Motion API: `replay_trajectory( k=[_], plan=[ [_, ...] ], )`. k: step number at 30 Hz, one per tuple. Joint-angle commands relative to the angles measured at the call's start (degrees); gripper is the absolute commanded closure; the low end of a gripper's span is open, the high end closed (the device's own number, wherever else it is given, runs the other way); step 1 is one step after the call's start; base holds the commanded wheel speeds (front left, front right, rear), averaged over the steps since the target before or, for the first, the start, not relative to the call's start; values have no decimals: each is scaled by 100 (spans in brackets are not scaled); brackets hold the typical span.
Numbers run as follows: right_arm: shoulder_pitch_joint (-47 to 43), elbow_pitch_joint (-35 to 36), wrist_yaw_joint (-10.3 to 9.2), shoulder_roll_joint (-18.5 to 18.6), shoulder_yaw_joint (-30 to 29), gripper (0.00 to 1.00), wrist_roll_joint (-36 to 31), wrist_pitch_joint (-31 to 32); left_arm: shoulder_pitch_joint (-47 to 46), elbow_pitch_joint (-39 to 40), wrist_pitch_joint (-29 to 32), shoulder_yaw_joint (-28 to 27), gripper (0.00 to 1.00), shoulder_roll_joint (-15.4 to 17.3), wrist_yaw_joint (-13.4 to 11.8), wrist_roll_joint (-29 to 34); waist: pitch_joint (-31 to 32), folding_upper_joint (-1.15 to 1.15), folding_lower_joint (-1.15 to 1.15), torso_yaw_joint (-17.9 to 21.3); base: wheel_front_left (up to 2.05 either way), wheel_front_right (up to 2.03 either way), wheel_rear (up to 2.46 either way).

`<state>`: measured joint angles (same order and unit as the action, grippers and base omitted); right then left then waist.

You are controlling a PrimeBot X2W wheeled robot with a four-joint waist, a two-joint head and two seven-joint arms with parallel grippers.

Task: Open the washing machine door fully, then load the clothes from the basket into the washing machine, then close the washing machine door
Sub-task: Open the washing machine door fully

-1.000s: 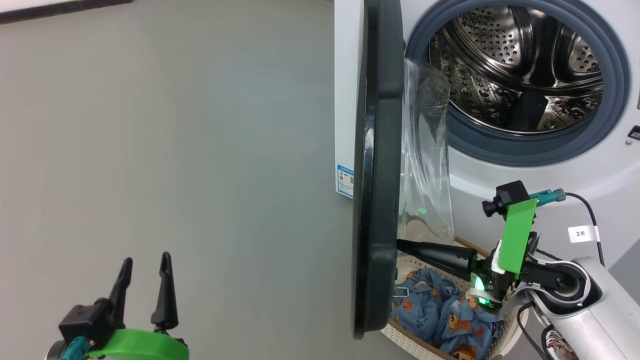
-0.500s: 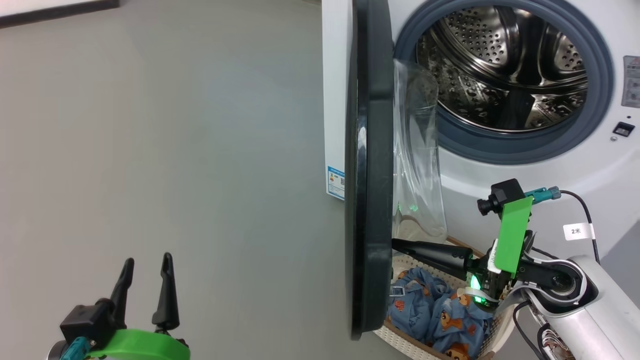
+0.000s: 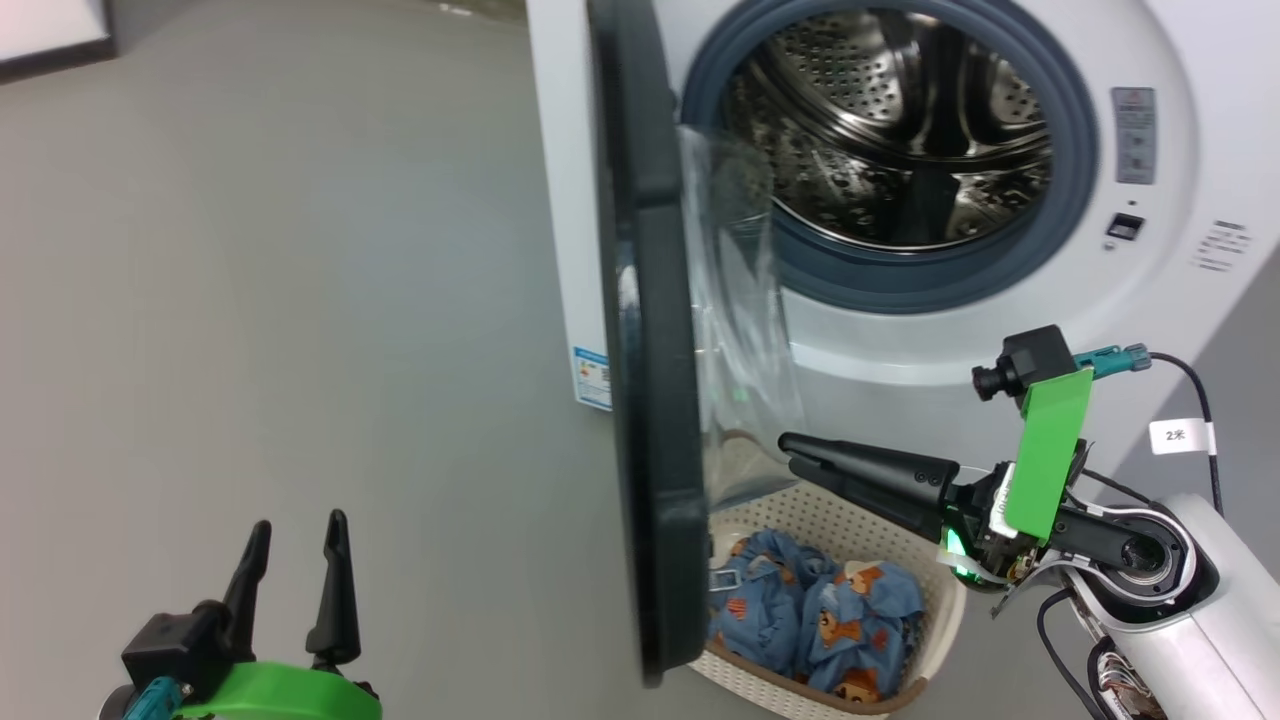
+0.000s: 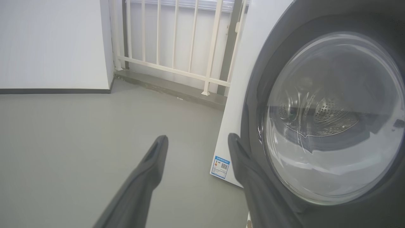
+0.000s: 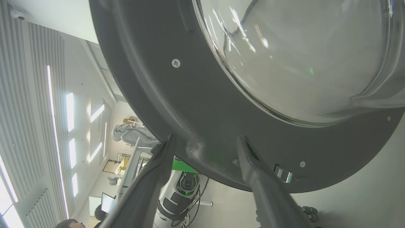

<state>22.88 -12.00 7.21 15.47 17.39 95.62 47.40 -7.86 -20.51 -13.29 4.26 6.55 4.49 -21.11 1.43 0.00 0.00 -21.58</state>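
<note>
Right claw newly wide beside glossy black-rimmed, glass-bowled door; left claw wide.

The grey floor carries the washing machine and, just before it, the basket.

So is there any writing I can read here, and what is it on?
"2米": white tag on a cable.
Too small to read: blue label on the washing machine side.
Blurred, unreadable: grey sticker and small print on its front.
</note>
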Motion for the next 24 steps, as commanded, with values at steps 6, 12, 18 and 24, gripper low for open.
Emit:
replay_trajectory(
  k=[6, 12, 18, 24],
  plan=[
    [-158, 543, 28, 99, -161, 0, -333, -356, -137, 143, -52, -144, 0, 144, -28, -52, 60, 0, 0, 725, 0, 0, 0],
    [-315, 1148, 28, 236, -216, 0, -1042, -993, -144, 172, -71, -133, 0, 147, -45, -72, 63, 0, 0, 1141, 0, 0, 0],
    [-425, 1567, 28, 352, -200, 0, -1681, -1785, -157, 228, -84, -144, 0, 156, -69, -97, 29, 0, 0, 1450, 0, 0, 0],
    [-635, 1892, 28, 511, -119, 0, -1952, -2594, -170, 262, -102, -161, 0, 152, -106, -125, -4, 0, 0, 1734, 0, 0, 0]
  ],
)
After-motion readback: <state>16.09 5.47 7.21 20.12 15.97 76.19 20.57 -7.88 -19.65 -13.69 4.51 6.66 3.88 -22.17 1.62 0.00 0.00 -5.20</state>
